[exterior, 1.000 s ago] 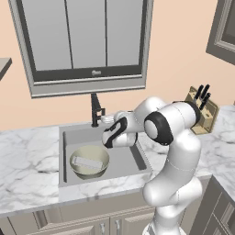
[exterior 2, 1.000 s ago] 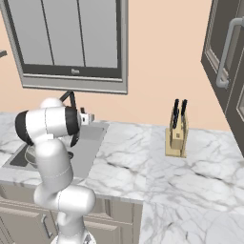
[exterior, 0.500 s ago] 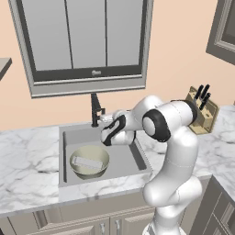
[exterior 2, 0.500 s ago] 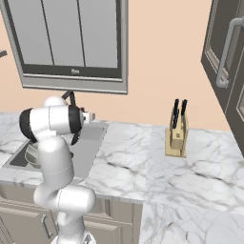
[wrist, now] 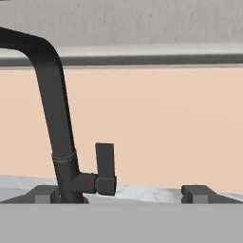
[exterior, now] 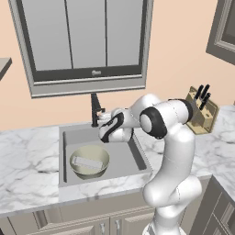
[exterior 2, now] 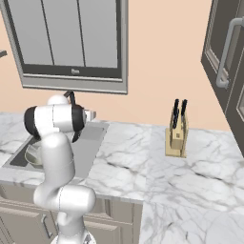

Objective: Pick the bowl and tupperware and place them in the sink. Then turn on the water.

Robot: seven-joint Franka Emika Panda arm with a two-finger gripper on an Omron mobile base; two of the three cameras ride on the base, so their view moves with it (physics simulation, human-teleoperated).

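Left base view: the bowl (exterior: 89,161) sits in the sink (exterior: 131,158) with the tupperware (exterior: 86,162) lying inside it; the gripper (exterior: 102,119) hovers by the black faucet (exterior: 95,109). Right base view: the bowl's rim (exterior 2: 32,155) peeks past the arm. Hand view: fingertips (wrist: 46,194) stand spread wide (holding nothing), the faucet's handle (wrist: 105,169) upright between them.

The bowl (exterior: 89,161) with the tupperware (exterior: 86,162) inside takes the left half of the sink (exterior: 130,158); the right half is free. The faucet (wrist: 57,123) stands at the back edge, its handle (wrist: 105,168) upright, with open space to the right of it. The knife block (exterior 2: 176,133) is well apart on the counter (exterior 2: 200,176).
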